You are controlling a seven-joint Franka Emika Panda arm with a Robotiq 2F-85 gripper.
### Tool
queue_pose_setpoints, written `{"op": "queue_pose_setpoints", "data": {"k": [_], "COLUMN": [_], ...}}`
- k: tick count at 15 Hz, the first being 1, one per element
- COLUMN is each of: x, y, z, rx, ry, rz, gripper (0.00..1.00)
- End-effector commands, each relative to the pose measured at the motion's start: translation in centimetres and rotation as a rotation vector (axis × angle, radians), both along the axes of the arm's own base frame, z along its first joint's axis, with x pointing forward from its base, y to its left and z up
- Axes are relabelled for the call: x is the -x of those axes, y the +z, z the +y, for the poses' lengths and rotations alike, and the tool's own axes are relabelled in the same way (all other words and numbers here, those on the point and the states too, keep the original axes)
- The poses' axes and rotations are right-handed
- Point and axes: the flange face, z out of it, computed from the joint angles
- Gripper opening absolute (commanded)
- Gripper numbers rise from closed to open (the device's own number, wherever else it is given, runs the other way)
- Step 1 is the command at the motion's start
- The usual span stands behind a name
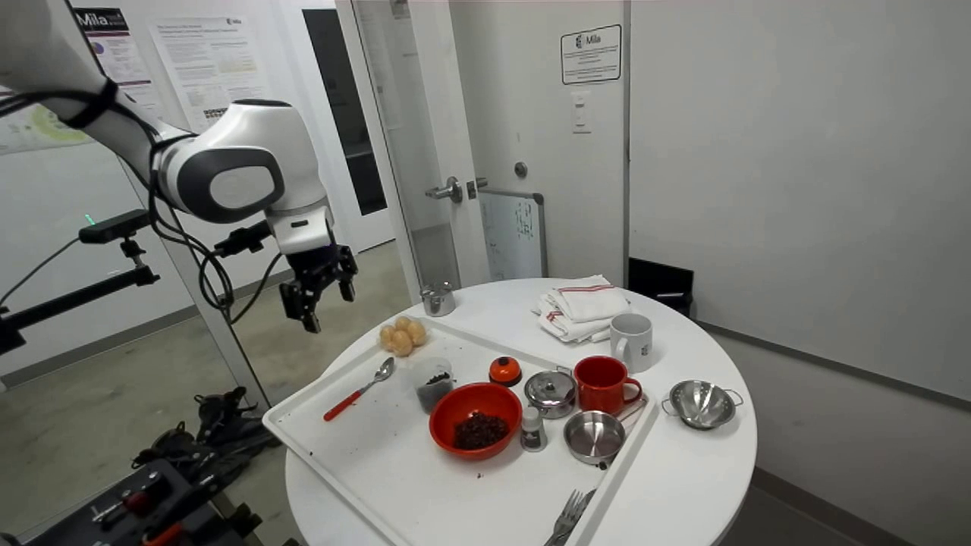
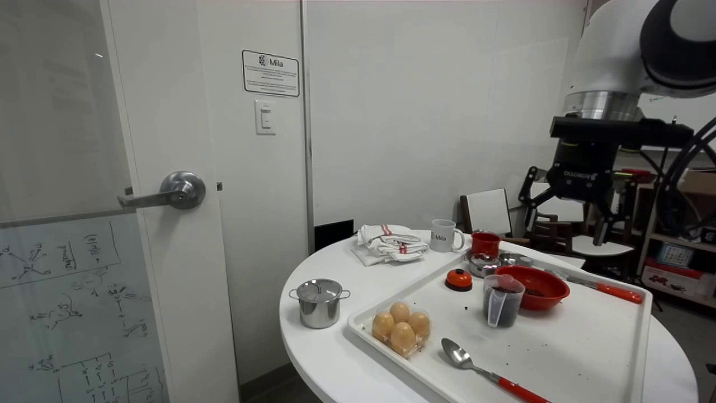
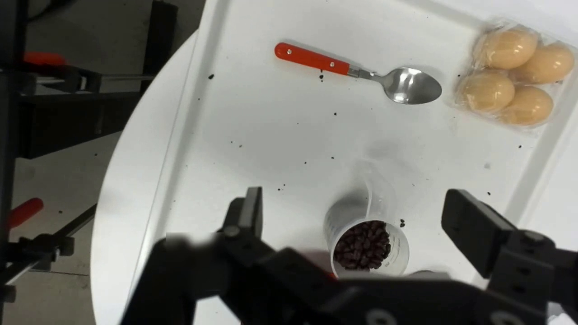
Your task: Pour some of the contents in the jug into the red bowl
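Note:
The jug is a small translucent measuring cup with a handle, partly full of dark beans. It stands upright on the white tray in both exterior views (image 1: 434,390) (image 2: 502,305). The wrist view looks down into the jug (image 3: 397,253), between and beyond the fingers. The red bowl (image 1: 459,406) (image 2: 543,302) stands beside the jug and holds some dark beans. In the wrist view only a red sliver of it shows behind the gripper. My gripper (image 1: 328,307) (image 2: 565,232) (image 3: 354,212) is open and empty, well above the tray, touching nothing.
The tray (image 1: 334,455) also holds a spoon (image 1: 360,388), eggs (image 2: 401,330), an orange-topped item (image 1: 504,371), a lidded pot (image 1: 550,393), a shaker (image 1: 532,431), a red mug (image 1: 601,385), a steel pan (image 1: 594,436) and a fork (image 1: 569,512). Towels (image 1: 580,307) lie behind.

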Motion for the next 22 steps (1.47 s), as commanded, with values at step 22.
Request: {"op": "queue_pose_setpoints", "data": {"k": [22], "x": [-7.5], "y": [-12.7], "z": [-1.8], "rx": [0.06], "ry": [-0.185], "rz": [0.205], "gripper": [1.0]}}
